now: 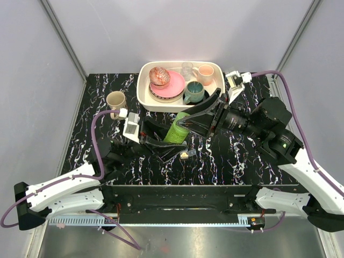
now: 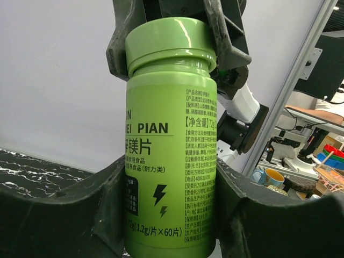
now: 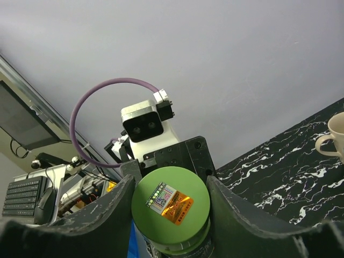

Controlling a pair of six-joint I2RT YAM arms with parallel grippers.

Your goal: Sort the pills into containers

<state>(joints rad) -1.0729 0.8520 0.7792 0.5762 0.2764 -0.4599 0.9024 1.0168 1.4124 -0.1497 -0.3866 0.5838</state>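
Grey-white walls are seen on three sides of a black table top with white marble veins (image 1: 242, 161), and its edges are met by slanted metal profiles far left and far right of the bottle.

One green cylindrical plastic bottle (image 1: 176, 130) is held tilted above the middle of the table. Two grippers are counted on it. The left gripper (image 2: 171, 212) is closed on the lower body, with a black finger pressed to each side. The right gripper (image 3: 171, 203) is closed on the green round cap (image 2: 169, 40), which carries an orange sticker.

One small yellowish cluster of pills (image 1: 184, 155) lies on the table just nearer than the bottle. A pale clear plastic piece (image 1: 191, 152) is seen just beside it. Its compartments are too small to be counted, and it cannot be told whether the pills lie inside.

Just behind the bottle one white rounded tray (image 1: 144, 92) is placed. One pink plate (image 1: 161, 92) with a reddish patterned egg-shaped thing (image 1: 159, 76), one clear glass (image 1: 186, 70), one pink mug (image 1: 205, 74) and one teal mug (image 1: 194, 91) are held in it. A third mug, beige (image 1: 115, 100), stands far-left of the bottle, well apart.

Right of the bottle the surface is crossed by the right arm. Bare marble is shown near-right of the bottle.
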